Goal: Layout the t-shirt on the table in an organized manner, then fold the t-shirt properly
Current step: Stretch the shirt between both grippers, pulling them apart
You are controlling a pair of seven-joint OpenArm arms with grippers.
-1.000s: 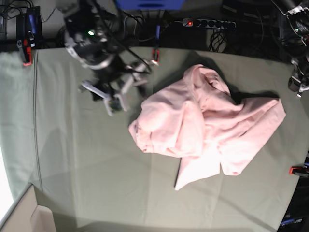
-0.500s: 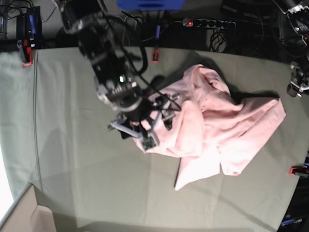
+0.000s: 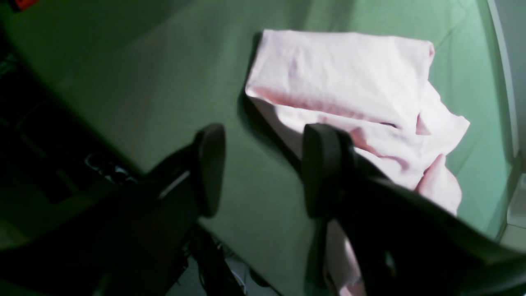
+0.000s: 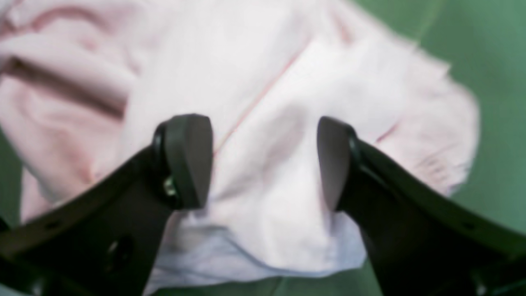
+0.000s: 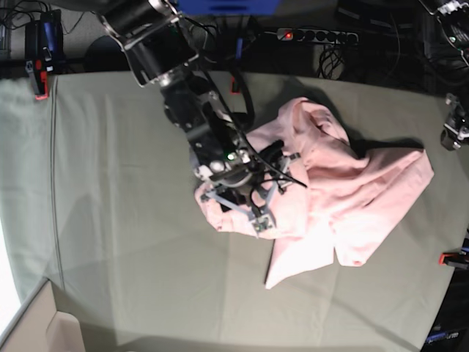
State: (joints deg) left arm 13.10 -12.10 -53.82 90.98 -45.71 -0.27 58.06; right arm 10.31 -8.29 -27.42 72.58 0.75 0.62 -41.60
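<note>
- The right tool (image 4: pixel 263 164) hangs with its jaws spread wide just over the crumpled pink t-shirt (image 5: pixel 344 183), gripping nothing.
- The left tool (image 3: pixel 263 168) gapes over bare cloth at the desk edge, holding nothing.
- The desk (image 5: pixel 110 242) is covered in grey-green cloth, with red clamps (image 5: pixel 236 82) at its rim.
- A power strip (image 5: pixel 315 35) and cables lie behind it.
- No lettering can be read.

bare table (image 5: pixel 124 242) all around the crumpled t-shirt (image 5: pixel 352 183), red clamps (image 5: pixel 236 82) only at the edges
</note>
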